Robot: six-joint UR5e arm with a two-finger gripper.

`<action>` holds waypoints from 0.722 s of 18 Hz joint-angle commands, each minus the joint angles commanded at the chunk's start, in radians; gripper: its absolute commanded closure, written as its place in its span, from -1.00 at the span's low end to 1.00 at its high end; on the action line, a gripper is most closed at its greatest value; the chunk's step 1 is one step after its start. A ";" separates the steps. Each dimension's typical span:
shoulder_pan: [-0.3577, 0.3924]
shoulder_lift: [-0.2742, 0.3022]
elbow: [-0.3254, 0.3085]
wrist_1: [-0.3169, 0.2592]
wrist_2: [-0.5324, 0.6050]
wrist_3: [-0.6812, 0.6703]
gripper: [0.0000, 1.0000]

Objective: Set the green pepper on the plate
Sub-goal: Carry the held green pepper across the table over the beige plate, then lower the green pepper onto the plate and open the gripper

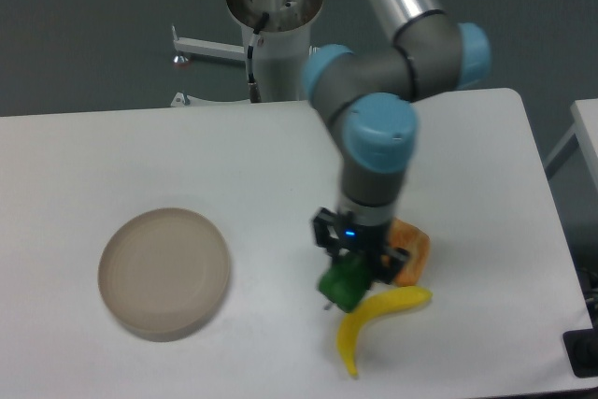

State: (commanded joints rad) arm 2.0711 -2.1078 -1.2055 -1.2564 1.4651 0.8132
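Observation:
My gripper is shut on the green pepper, a small glossy bright-green lump that hangs well above the table near the middle, over the upper end of the banana. The plate, a round beige-grey dish with a low rim, lies on the table at the left with nothing on it, well to the left of the pepper. The arm's wrist and forearm rise from the gripper toward the top of the view.
A yellow banana lies just below and to the right of the gripper. An orange wedge-shaped piece lies to its right, partly hidden by the wrist. The table's right edge runs down at the far right.

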 joint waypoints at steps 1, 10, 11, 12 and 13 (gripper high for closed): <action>-0.020 0.005 -0.012 0.020 -0.017 -0.023 0.32; -0.196 0.038 -0.210 0.241 -0.072 -0.187 0.32; -0.209 0.041 -0.236 0.276 -0.072 -0.189 0.32; -0.212 0.041 -0.252 0.300 -0.072 -0.183 0.32; -0.216 0.041 -0.262 0.319 -0.086 -0.178 0.32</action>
State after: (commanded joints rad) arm 1.8546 -2.0663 -1.4679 -0.9374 1.3792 0.6350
